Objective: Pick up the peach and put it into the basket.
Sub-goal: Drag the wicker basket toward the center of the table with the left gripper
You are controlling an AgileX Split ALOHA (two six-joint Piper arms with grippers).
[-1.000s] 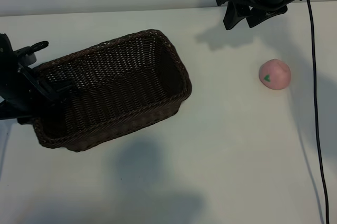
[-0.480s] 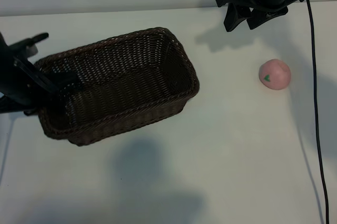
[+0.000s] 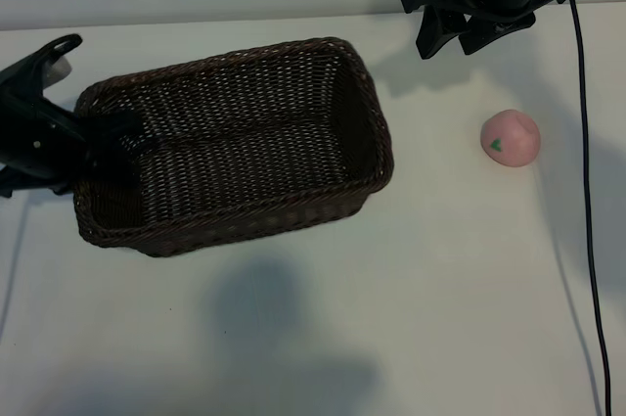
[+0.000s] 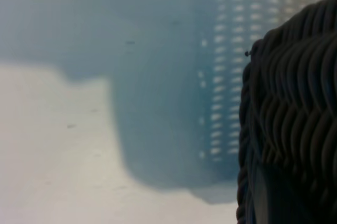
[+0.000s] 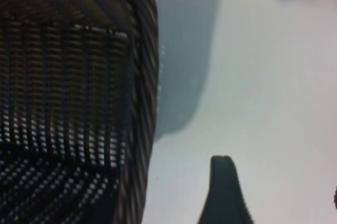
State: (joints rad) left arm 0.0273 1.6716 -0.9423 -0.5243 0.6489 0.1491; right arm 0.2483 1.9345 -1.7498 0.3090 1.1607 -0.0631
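The dark-brown wicker basket (image 3: 245,56) is held just above the table's left half, its long side nearly level across the exterior view. My left gripper (image 3: 98,142) clasps the basket's left end wall, one finger inside and the other outside. That wall's weave (image 4: 295,103) fills one side of the left wrist view. The pale-pink peach (image 3: 510,138) with its green mark rests alone on the table at the right. My right gripper (image 3: 455,39) hangs open above the table's far edge, up and left of the peach and empty. One of its fingers (image 5: 224,192) shows beside the basket's end (image 5: 79,76).
A black cable (image 3: 587,201) runs down the right side of the table, just past the peach. Bare white tabletop (image 3: 440,269) lies between basket and peach and along the near edge.
The basket has been lifted and moved to the right and turned more level, carried by the left gripper at its end wall. The right gripper and the peach have stayed put.
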